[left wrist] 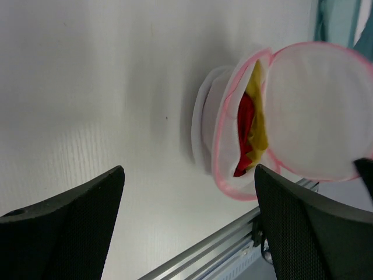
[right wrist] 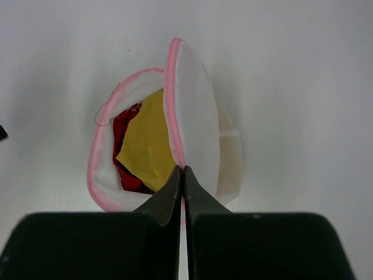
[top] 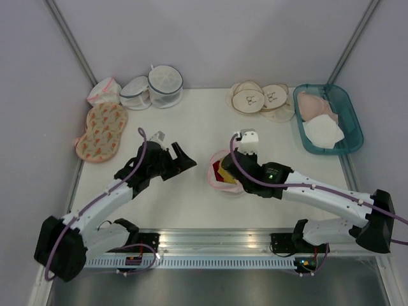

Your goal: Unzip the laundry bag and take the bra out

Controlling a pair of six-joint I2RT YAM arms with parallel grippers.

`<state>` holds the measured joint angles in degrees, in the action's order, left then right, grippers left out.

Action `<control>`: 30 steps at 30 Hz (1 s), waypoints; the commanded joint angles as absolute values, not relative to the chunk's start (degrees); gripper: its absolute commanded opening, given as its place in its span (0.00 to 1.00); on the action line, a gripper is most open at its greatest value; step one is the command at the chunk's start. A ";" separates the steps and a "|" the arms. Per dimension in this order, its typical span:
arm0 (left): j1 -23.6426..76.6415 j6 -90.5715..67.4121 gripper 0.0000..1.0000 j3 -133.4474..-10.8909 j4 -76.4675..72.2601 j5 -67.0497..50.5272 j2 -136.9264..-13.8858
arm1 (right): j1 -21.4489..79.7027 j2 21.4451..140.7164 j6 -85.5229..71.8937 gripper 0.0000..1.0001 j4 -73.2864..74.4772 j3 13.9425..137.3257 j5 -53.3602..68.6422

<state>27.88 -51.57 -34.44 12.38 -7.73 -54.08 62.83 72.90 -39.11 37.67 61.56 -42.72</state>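
Observation:
The laundry bag (top: 222, 175) lies in the middle of the table, a white mesh dome with a pink zipper rim. It is unzipped and its upper half stands lifted (right wrist: 195, 122). A red and yellow bra (right wrist: 143, 146) shows inside; it also shows in the left wrist view (left wrist: 249, 131). My right gripper (right wrist: 185, 170) is shut on the pink rim of the lifted half. My left gripper (top: 180, 159) is open and empty, a short way left of the bag, which fills the upper right of the left wrist view (left wrist: 274, 116).
A teal tray (top: 347, 108) holding pale bras stands at the back right. Beige laundry bags (top: 258, 99) lie beside it. White mesh bags with grey-blue rims (top: 153, 88), a small pink-edged pouch (top: 104, 90) and a patterned orange bra (top: 102, 131) sit at the back left. A metal rail (top: 217, 239) runs along the near edge.

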 commanded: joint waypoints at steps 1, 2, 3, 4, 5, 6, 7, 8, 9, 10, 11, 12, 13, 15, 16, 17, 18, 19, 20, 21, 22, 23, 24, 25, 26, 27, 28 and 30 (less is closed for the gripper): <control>29.35 -42.91 0.95 -37.61 3.43 -17.75 -65.78 | 59.77 66.72 -48.34 0.01 37.71 59.33 -46.41; 29.96 -42.28 0.95 -39.18 3.43 -18.10 -67.74 | 59.42 65.84 -48.95 0.00 37.53 58.80 -46.67; 31.45 -41.58 0.95 -39.72 2.64 -18.11 -70.03 | 58.54 64.35 -49.74 0.00 37.44 58.10 -46.84; 32.25 -40.44 0.95 -40.25 1.77 -18.28 -71.79 | 58.01 63.47 -50.18 0.01 37.09 57.57 -46.58; 32.95 -40.34 0.95 -41.21 1.24 -18.28 -75.29 | 57.57 62.59 -50.19 0.00 36.48 57.13 -46.15; 34.09 -40.34 0.95 -41.57 0.36 -18.28 -76.54 | 56.79 61.36 -50.10 0.00 36.04 56.17 -45.62; 34.45 -40.60 0.94 -41.66 -1.91 -18.11 -77.34 | 56.43 60.65 -49.75 0.00 35.08 55.73 -44.66; 34.80 -40.95 0.94 -40.88 -3.59 -17.76 -77.95 | 56.16 60.21 -49.49 0.00 34.81 55.37 -44.13; 34.89 -41.31 0.93 -40.17 -5.69 -17.67 -77.87 | 55.90 59.68 -49.40 0.00 34.80 55.20 -43.77; 34.89 -42.00 0.93 -39.38 -9.54 -17.58 -77.18 | 55.46 59.42 -49.05 0.00 35.15 55.02 -43.60; 34.89 -42.10 0.92 -37.20 -12.10 -17.06 -76.30 | 55.20 59.24 -49.04 0.00 35.50 54.93 -43.51; 34.89 -42.19 0.91 -36.31 -13.78 -16.62 -74.37 | 54.76 58.80 -48.96 0.00 35.94 54.76 -43.51; 34.89 -41.67 0.89 -35.60 -15.36 -16.26 -73.75 | 54.58 58.45 -48.87 0.00 36.30 54.58 -43.51; 34.89 -40.52 0.84 -35.59 -14.95 -15.47 -73.83 | 54.06 57.05 -48.60 0.00 36.04 54.06 -43.51; 34.89 -39.65 0.79 -36.29 -13.03 -15.29 -75.57 | 53.88 56.61 -48.26 0.01 35.86 53.88 -43.51; 34.89 -39.38 0.76 -37.69 -12.31 -15.29 -77.06 | 53.70 56.34 -48.08 0.00 35.77 53.88 -43.33; 34.89 -39.03 0.74 -38.31 -11.61 -15.29 -78.47 | 53.44 55.90 -47.90 0.00 35.68 53.96 -43.33; 34.89 -39.02 0.68 -38.76 -11.17 -15.29 -80.92 | 53.26 55.72 -47.73 0.00 36.12 53.96 -43.50; 34.89 -39.02 0.66 -39.02 -11.25 -14.68 -81.73 | 53.17 55.55 -47.55 0.00 36.21 54.05 -43.51; 34.89 -39.11 0.65 -38.85 -11.25 -14.07 -82.35 | 53.00 55.20 -47.55 0.00 36.30 54.05 -43.59; 34.89 -39.02 0.64 -38.76 -11.34 -13.63 -83.40 | 52.91 55.02 -47.55 0.00 36.65 54.05 -43.59; 34.98 -38.85 0.63 -38.85 -10.38 -12.06 -83.76 | 52.74 54.67 -47.37 0.00 36.74 53.97 -43.51; 34.89 -38.59 0.61 -39.02 -9.76 -11.35 -84.02 | 52.65 54.23 -47.20 0.01 36.74 53.88 -43.59; 34.89 -37.97 0.59 -39.28 -9.15 -10.47 -84.28 | 52.47 53.97 -47.11 0.00 36.83 53.88 -43.59; 34.98 -37.79 0.59 -39.46 -8.79 -9.15 -84.81 | 52.38 53.70 -47.02 0.00 37.00 53.88 -43.59; 34.89 -37.79 0.59 -39.46 -8.96 -8.88 -85.16 | 52.12 53.27 -47.11 0.00 36.74 53.70 -43.51; 34.89 -37.88 0.59 -39.55 -9.40 -8.88 -85.51 | 52.03 53.09 -47.02 0.00 36.65 53.53 -43.33; 34.89 -39.28 0.57 -39.29 -12.46 -10.71 -86.57 | 51.68 52.82 -47.11 0.00 36.48 53.26 -42.72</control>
<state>34.85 -40.77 -37.52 -8.62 -11.66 -85.23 52.25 54.02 -47.44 37.08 53.74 -43.27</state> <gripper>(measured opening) 0.583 0.010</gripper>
